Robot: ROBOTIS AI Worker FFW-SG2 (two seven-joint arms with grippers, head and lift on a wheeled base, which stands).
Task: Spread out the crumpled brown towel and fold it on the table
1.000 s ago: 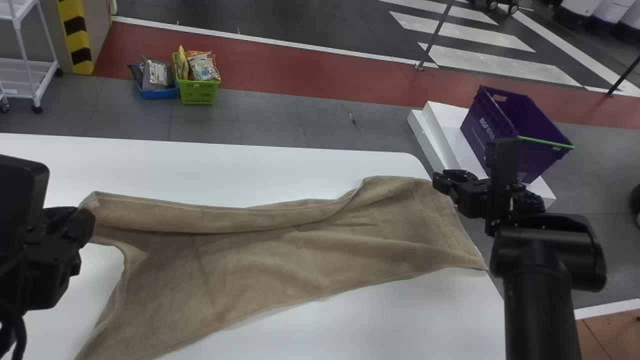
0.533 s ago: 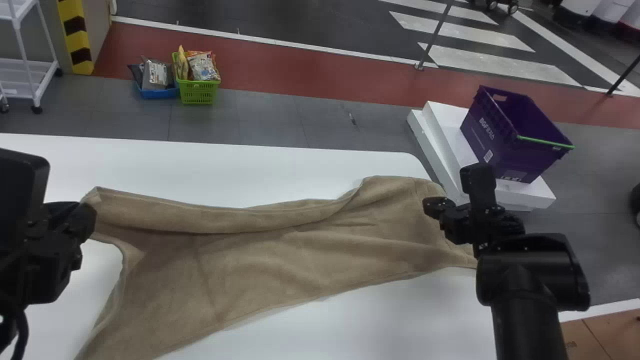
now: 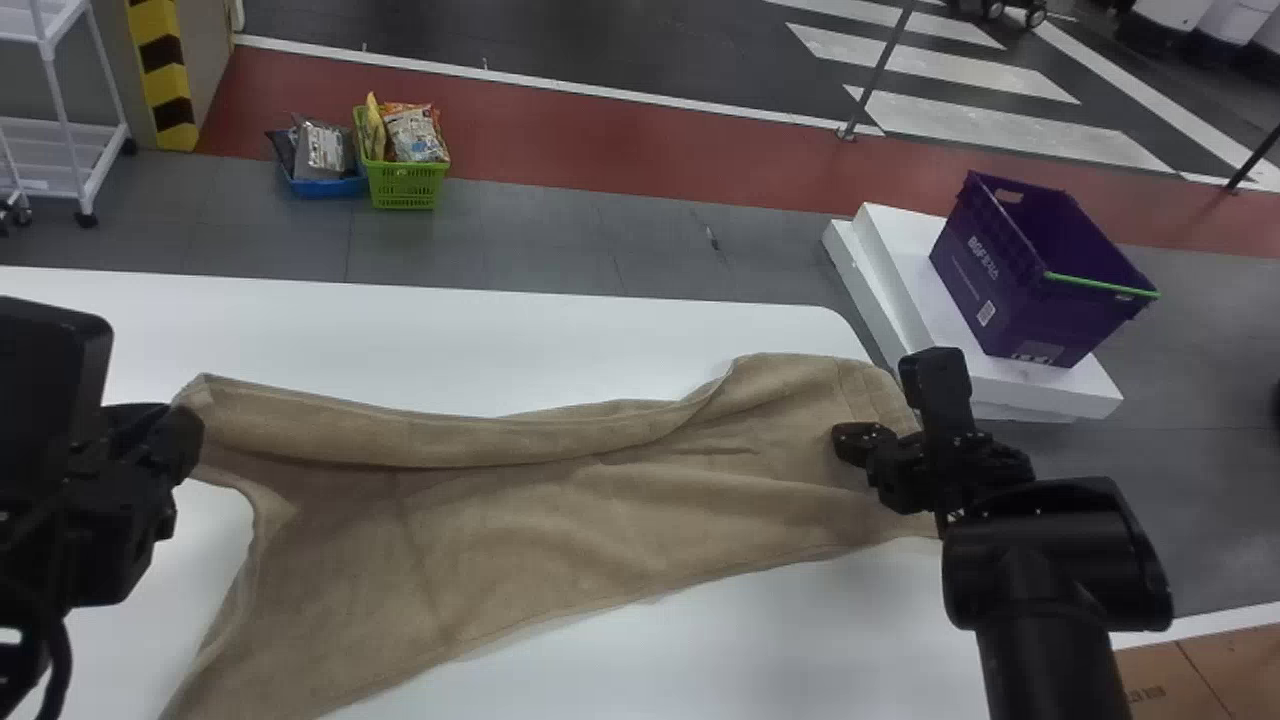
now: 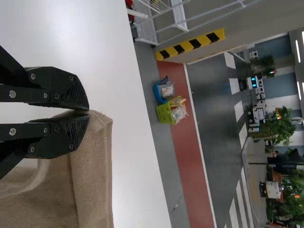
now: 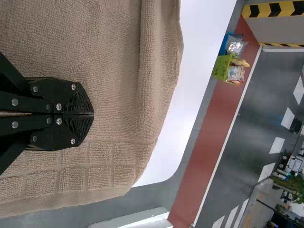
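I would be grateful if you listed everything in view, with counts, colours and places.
towel: one, brown, across the table, partly folded over
table: one, white, under the towel
cart: at least one, white, far left
pillar: one, yellow-and-black striped, by the cart
blue basket: one, with packets, on the floor beyond the table
green basket: one, with packets, beside the blue one
crate: one, purple, on the platform
platform: one, white, right of the table
posts: two, dark, far right
plants: several, green, background
left gripper: one, black, jaws shut on a towel corner
right gripper: one, black, over the towel's right end
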